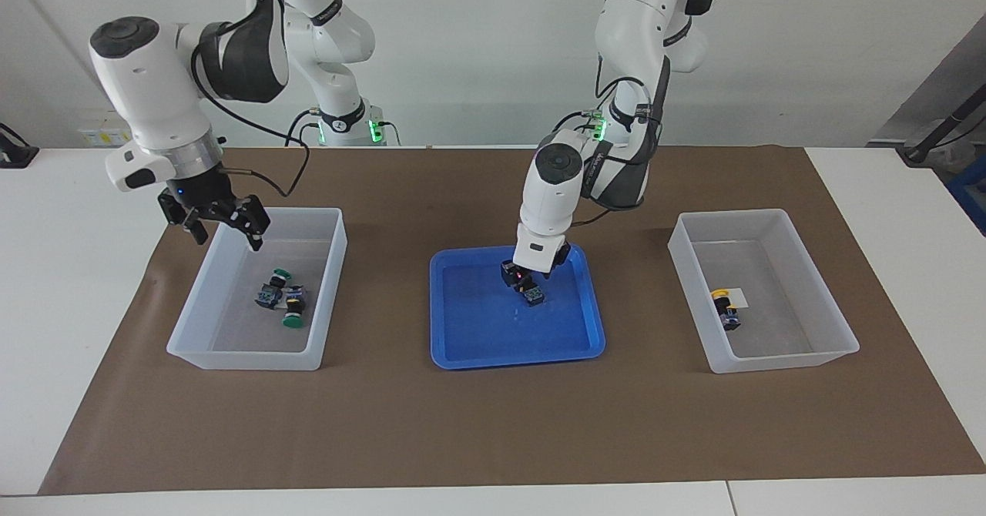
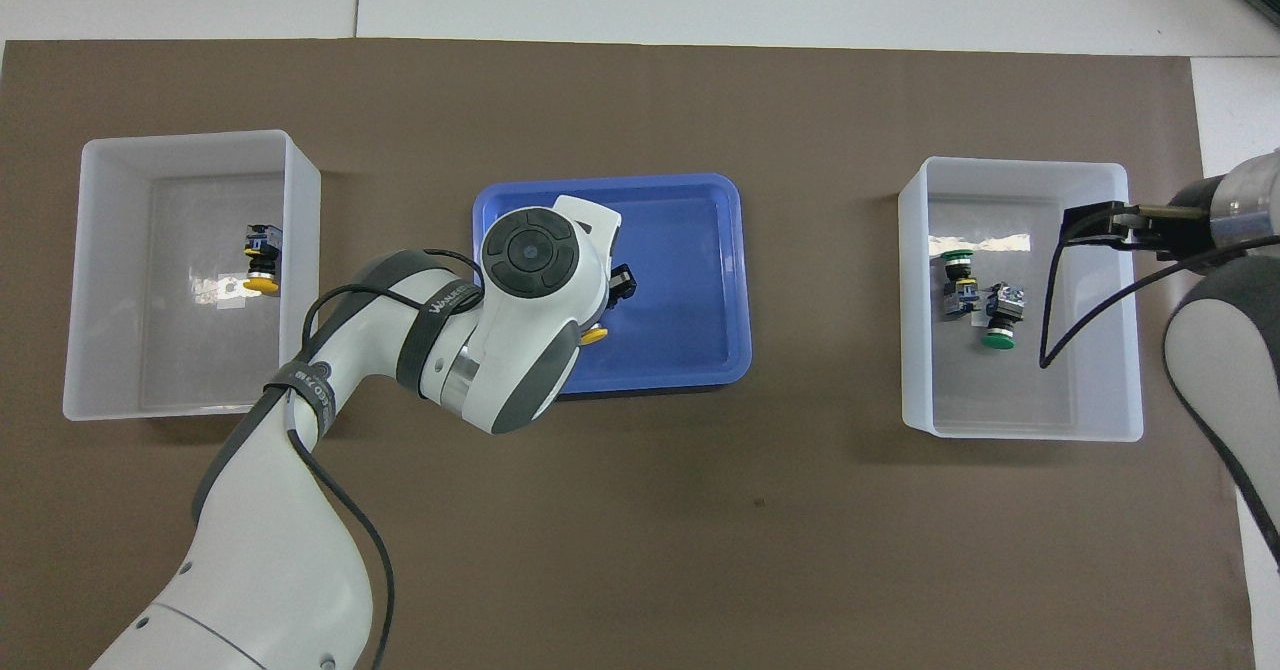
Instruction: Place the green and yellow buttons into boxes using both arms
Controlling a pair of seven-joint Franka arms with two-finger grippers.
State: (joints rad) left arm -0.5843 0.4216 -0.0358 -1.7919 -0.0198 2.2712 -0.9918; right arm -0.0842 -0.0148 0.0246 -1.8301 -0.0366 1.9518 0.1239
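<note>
Starting at the right gripper (image 1: 227,231), its two fingers stand spread wide with nothing between them, and it hangs in the air over the rim of the box at the right arm's end (image 1: 246,360), at about eleven o'clock from the buttons inside as the facing view shows them. On that box's floor lie two buttons just beside each other: the first green button (image 1: 269,291) has its cap turned toward twelve o'clock in the facing view, and the second green button (image 1: 294,308) has its cap turned toward six o'clock. The left gripper (image 1: 526,279) is down inside the blue tray (image 1: 477,346), right at the yellow button in the tray (image 1: 532,295); whether it pinches that button or only stands around it cannot be told. From overhead only the button's yellow cap (image 2: 594,335) peeks out from under the left arm's wrist, near the tray's middle. At three o'clock from the tray in the facing view stands the box at the left arm's end (image 1: 786,362), and on its floor lies the yellow button in the box (image 1: 725,309), cap toward twelve o'clock, beside a small white label (image 1: 738,296). Both boxes and the tray sit in a row on a brown mat (image 1: 493,423).
</note>
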